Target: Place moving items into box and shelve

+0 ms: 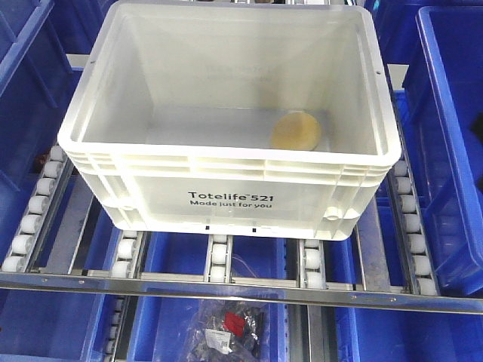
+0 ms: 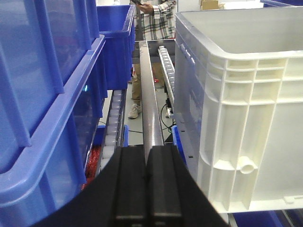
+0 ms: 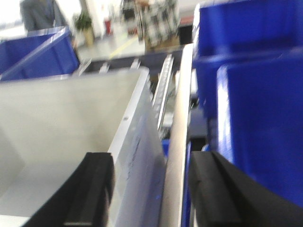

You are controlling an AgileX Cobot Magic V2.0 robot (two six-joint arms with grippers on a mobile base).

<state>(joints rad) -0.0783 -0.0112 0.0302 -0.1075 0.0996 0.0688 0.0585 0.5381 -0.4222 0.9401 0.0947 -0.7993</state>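
Note:
The box (image 1: pixel 226 197), a large white ribbed crate printed "Totelife 521", sits on the roller shelf. One moving item, a yellow-orange egg-shaped lump (image 1: pixel 296 131), lies on its floor at the near right. My left gripper (image 2: pixel 147 152) is shut with nothing in it, just outside the box's left wall (image 2: pixel 236 118) and over a metal rail. My right gripper (image 3: pixel 149 163) is open in front of the box, off to its right side, with both fingers outside the box. Neither gripper appears in the front view.
Blue bins (image 1: pixel 453 143) crowd both sides of the shelf lane, close to the box (image 2: pixel 42 104). White rollers (image 1: pixel 219 256) and a metal front rail (image 1: pixel 241 290) lie before the box. A bag of dark parts (image 1: pixel 230 332) rests in a lower bin. A person (image 2: pixel 156 19) stands beyond.

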